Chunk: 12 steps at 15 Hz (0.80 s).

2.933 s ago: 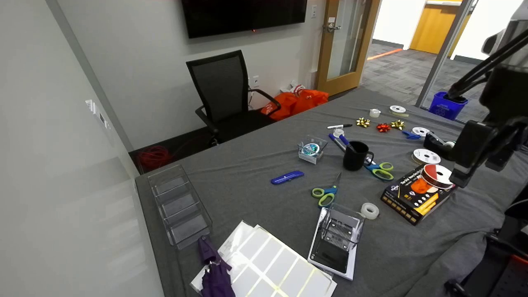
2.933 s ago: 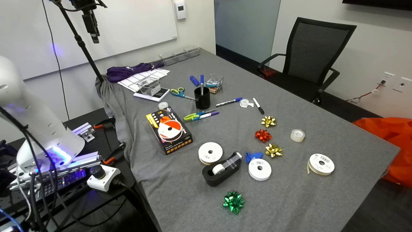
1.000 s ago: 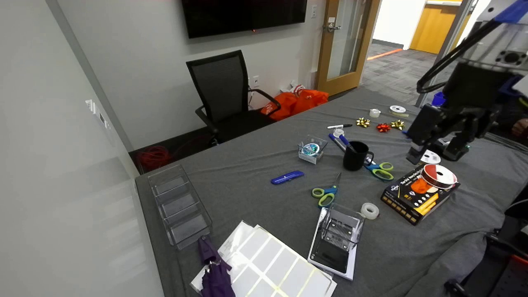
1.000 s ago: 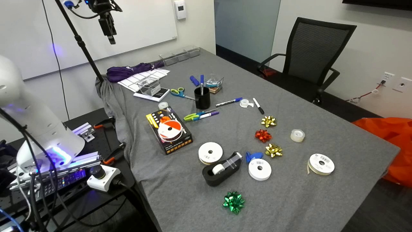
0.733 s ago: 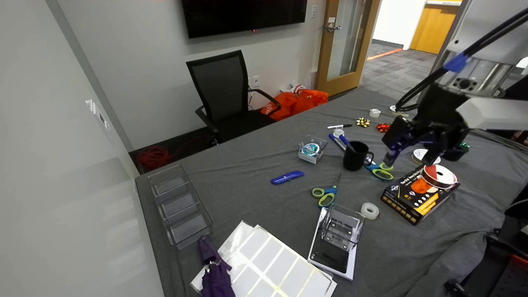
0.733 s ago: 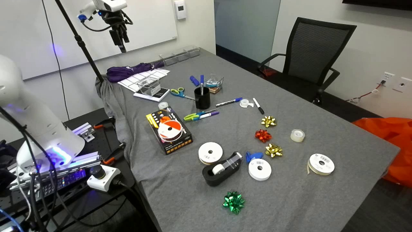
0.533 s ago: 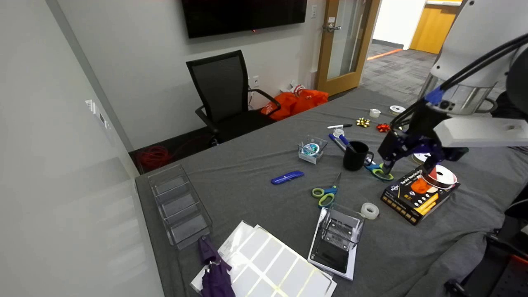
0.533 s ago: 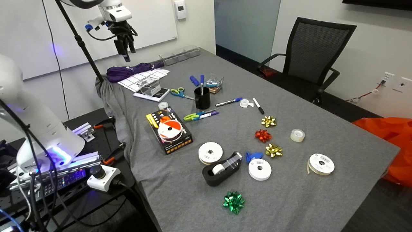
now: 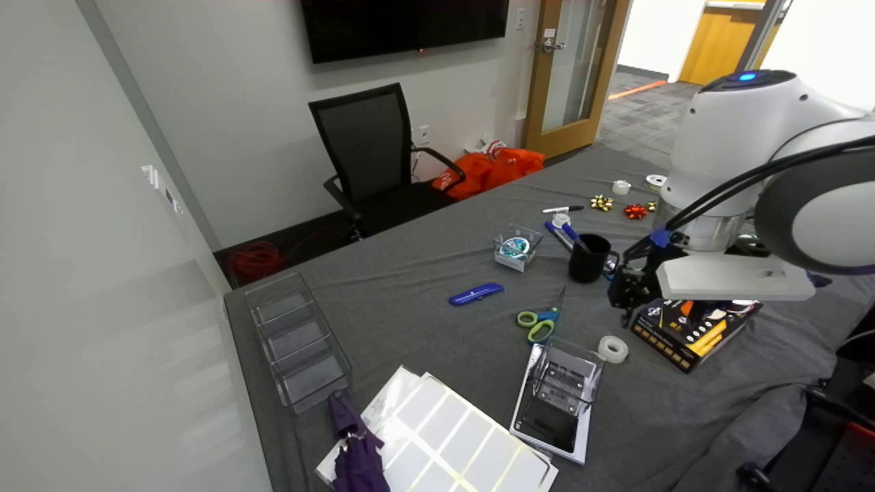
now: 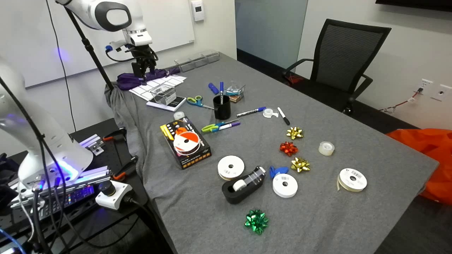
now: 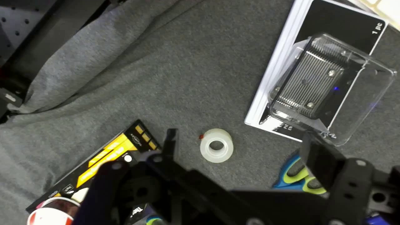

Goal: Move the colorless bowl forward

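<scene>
My gripper [image 11: 240, 134] is open over the table, with nothing held. In the wrist view a translucent tape roll [image 11: 216, 157] shows on the cloth between the spread fingers, closer to the left one. Beyond the right finger, a clear rectangular box [image 11: 322, 78] rests on a white-edged black package [image 11: 340, 22]. A small clear container [image 10: 235, 92] with something round and teal in it stands near the black mug [image 10: 222, 109]. Which of these, if any, is the colorless bowl I cannot tell; no plainly round clear bowl shows. In an exterior view the gripper [image 10: 147, 77] hangs above and behind the clear box.
Close to the arm lies a black box [image 10: 187, 155] topped with a ribbon spool [image 10: 186, 141]. Scissors [image 9: 543, 321] and a blue object [image 9: 476, 294] lie mid-table. Label sheets [image 9: 444, 437], a purple umbrella [image 9: 359, 458] and a divided clear tray [image 9: 299, 342] occupy one end.
The arm has swung in over the table and come down, passing above the black box toward the tape roll. My gripper has stayed open. The table objects have not moved.
</scene>
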Each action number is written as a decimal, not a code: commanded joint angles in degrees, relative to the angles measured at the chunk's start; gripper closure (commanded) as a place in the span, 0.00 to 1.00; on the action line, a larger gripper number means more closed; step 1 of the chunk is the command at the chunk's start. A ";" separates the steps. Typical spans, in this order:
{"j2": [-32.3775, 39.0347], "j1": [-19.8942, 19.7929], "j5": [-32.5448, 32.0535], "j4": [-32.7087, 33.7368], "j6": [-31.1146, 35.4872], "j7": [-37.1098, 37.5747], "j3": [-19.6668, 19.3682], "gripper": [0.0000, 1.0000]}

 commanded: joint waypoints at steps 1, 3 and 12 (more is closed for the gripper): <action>6.08 1.96 -0.38 0.54 8.81 0.81 -1.12 0.00; 8.67 2.78 -0.83 0.46 13.62 0.91 -1.50 0.00; 13.98 6.21 -6.75 1.02 19.21 4.83 -6.25 0.00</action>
